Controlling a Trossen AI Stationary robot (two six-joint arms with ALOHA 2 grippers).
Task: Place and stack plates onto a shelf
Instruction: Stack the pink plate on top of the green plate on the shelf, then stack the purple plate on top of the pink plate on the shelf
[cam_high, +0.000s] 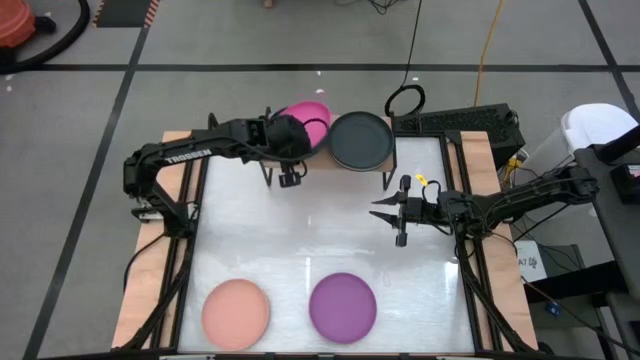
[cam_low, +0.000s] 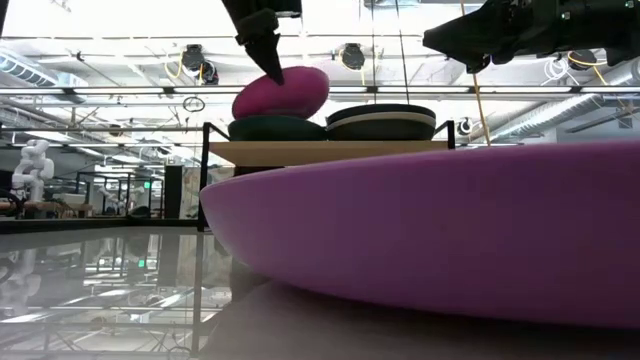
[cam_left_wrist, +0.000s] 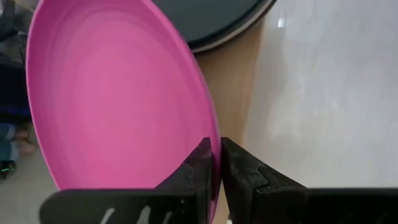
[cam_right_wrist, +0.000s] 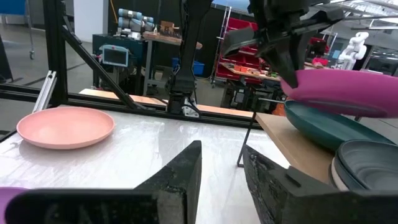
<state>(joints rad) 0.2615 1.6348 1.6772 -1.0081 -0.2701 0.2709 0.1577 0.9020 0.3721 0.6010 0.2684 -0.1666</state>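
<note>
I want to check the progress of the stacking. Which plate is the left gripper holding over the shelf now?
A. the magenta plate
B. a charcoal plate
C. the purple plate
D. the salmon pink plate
A: the left gripper pinches the rim of the magenta plate, held tilted above the dark teal plate on the shelf.

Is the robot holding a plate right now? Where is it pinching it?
Yes. The left gripper pinches the magenta plate by its rim, tilted over the teal plate on the shelf. The right gripper holds nothing.

Tilted magenta plate (cam_high: 308, 119) atop teal plate (cam_right_wrist: 323, 124) on shelf (cam_low: 330, 152)
</note>
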